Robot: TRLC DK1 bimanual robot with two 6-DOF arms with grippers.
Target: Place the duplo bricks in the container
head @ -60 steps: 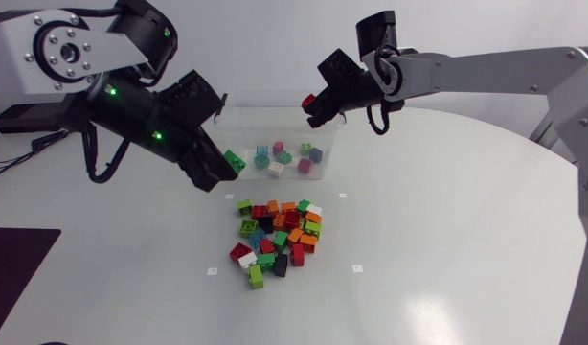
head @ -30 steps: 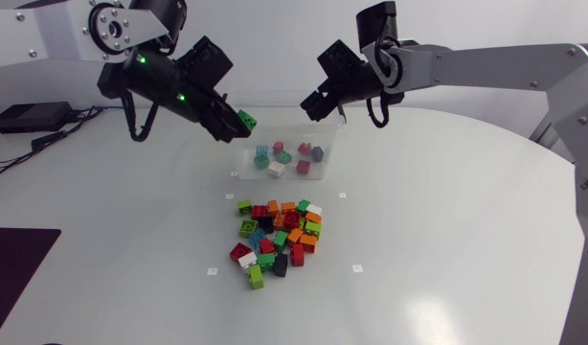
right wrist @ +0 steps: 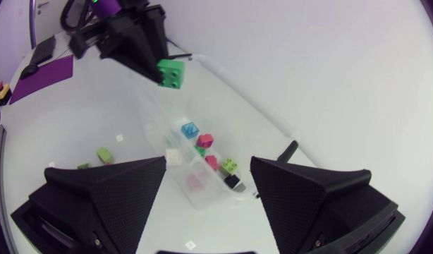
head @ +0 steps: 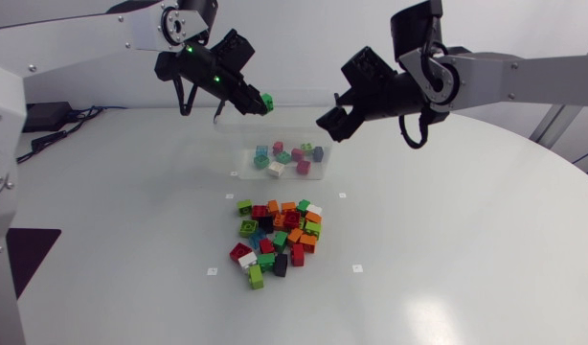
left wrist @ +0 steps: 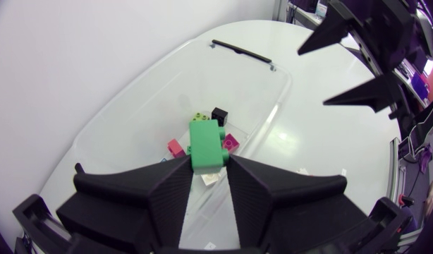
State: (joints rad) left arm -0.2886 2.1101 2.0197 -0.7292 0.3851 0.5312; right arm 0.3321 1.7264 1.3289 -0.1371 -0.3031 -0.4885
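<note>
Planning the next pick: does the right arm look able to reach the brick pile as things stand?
Probably yes: the right end effector hangs open and empty, and nothing covers the brick pile.

We look down on a broad white table with a matte top. Its curved edge sweeps from the upper middle of the frame down the right side. Four small white square markers sit flat on the surface around the middle of the picture, well apart from one another. At the lower left lies a dark purple mat, cut off by the frame's edge. At the upper left a flat black box rests near the table's rim, with dark cables trailing just beside it. The light is soft and even, and shadows on the top are faint. Along the top of the frame, behind the far rim, we see a plain pale wall.
</note>
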